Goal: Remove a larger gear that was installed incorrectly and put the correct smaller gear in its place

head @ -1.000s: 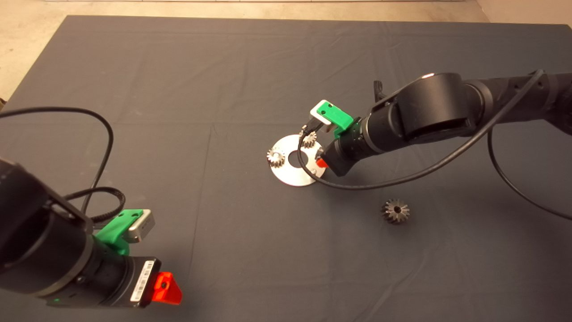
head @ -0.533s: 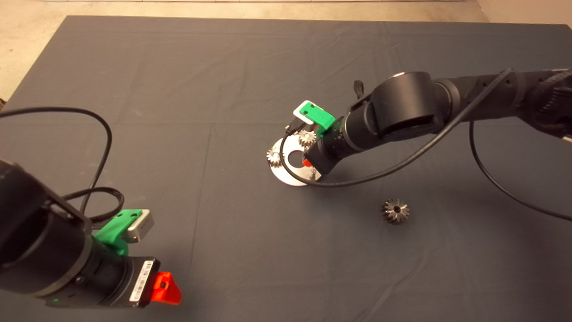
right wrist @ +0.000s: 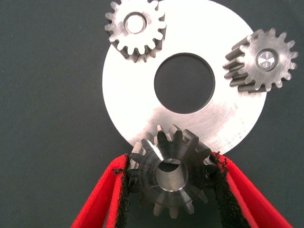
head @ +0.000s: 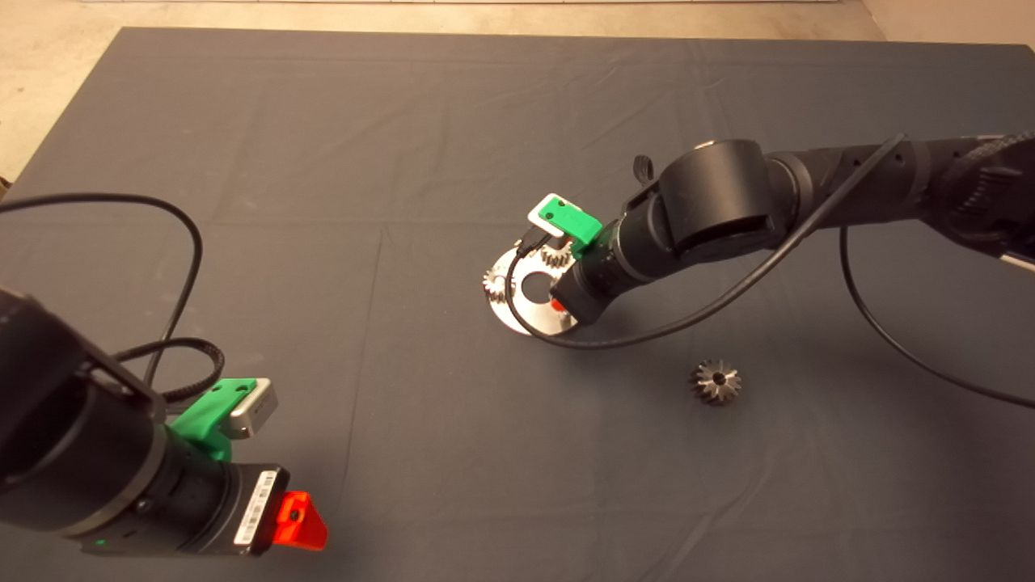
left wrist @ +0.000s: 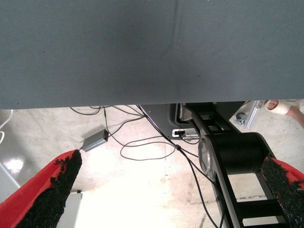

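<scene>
Two pale gears on disc | right pincer pinching smaller gear | larger gear apart | left pincer spread

The head camera looks down from above on the whole counter. The right wrist camera looks straight down, close, past its fingers at the silver disc, shared with the head view. The left wrist camera faces the floor beyond the counter's edge.
</scene>
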{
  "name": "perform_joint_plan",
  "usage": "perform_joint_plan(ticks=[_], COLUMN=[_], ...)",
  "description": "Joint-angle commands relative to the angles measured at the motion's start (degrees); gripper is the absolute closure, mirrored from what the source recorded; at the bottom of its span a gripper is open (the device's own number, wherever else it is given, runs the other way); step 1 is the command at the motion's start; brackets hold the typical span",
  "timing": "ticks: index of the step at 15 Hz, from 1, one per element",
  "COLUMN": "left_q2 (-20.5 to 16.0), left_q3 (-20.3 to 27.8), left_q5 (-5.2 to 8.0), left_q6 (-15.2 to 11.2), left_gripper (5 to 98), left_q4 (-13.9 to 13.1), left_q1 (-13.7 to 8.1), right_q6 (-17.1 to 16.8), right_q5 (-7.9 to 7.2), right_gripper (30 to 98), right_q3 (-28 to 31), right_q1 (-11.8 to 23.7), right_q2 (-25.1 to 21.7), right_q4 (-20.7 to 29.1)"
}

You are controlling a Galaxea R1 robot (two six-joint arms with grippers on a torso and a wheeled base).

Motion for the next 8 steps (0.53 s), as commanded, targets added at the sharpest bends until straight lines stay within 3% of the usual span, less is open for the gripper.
perform_joint_plan(ticks=[1, 8], left_q2=[-0.24, -0.24], left_q3=[0.65, 0.65], left_q5=[0.58, 0.58], left_q6=[0.13, 0.21], left_gripper=[5.4, 5.4], left_q4=[-0.75, -0.75], left_q1=[-0.33, -0.33], right_q6=[-0.28, -0.32], right_q5=[-1.22, -1.88], right_gripper=[88.1, 88.1], right_q3=[0.31, 0.31], right_q1=[0.83, -0.31], right_q2=[0.26, 0.08], right_q4=[0.94, 0.85])
